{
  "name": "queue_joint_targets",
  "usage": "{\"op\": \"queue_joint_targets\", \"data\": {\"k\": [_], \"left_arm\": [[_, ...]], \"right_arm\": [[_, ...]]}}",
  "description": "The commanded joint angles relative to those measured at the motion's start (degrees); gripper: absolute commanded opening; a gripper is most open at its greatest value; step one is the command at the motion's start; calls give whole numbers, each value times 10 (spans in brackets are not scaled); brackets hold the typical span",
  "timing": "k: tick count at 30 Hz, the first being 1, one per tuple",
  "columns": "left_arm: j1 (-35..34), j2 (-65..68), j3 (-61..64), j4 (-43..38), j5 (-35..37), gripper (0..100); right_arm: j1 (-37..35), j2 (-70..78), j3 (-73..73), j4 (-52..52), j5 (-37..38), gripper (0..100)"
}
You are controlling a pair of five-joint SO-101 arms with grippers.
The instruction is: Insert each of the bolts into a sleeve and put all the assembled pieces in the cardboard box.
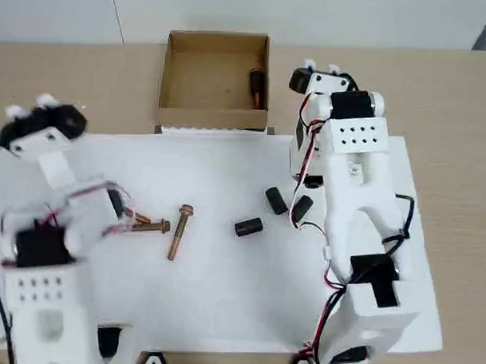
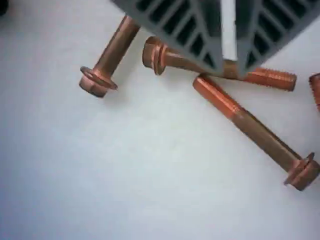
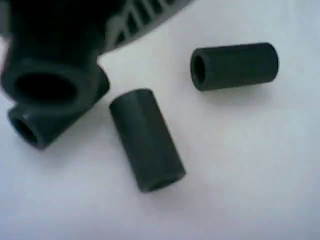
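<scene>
On the white mat (image 1: 223, 293), the left gripper (image 2: 231, 61), claws all but pressed together, sets its tips over one bolt (image 2: 272, 78); the right gripper (image 1: 308, 181) pinches a sleeve (image 3: 47, 87) above three loose sleeves (image 3: 147, 140); an assembled piece (image 1: 257, 87) lies inside the cardboard box (image 1: 175, 76)

The high camera is fixed above the surface (image 1: 453, 101) and looks steeply down from the side where the left arm (image 1: 45, 247) and right arm (image 1: 358, 194) are mounted. The cardboard box (image 1: 173, 76) lies at the far edge, and the white sheet (image 1: 223, 293) spans most of the frame. The left wrist camera hangs very near the sheet, facing down past the left end effector (image 2: 231, 65) onto the bolts (image 2: 260, 135) (the high view shows them left of centre). The right wrist camera, closer still, faces the sleeves (image 3: 147, 140), which the high view shows right of centre.
</scene>
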Motion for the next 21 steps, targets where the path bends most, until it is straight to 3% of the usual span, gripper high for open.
{"op": "queue_joint_targets", "data": {"k": [1, 8, 15, 21], "left_arm": [[-15, 79, -72, 24, 5, 6], [7, 226, -143, 70, -47, 6], [72, 353, -216, 112, -152, 6], [127, 436, -240, 115, -190, 6]], "right_arm": [[7, -36, -2, 1, -7, 4], [7, -36, -2, -1, -7, 4], [3, -36, -2, -2, -7, 4], [3, -36, -4, -7, -8, 4]]}}
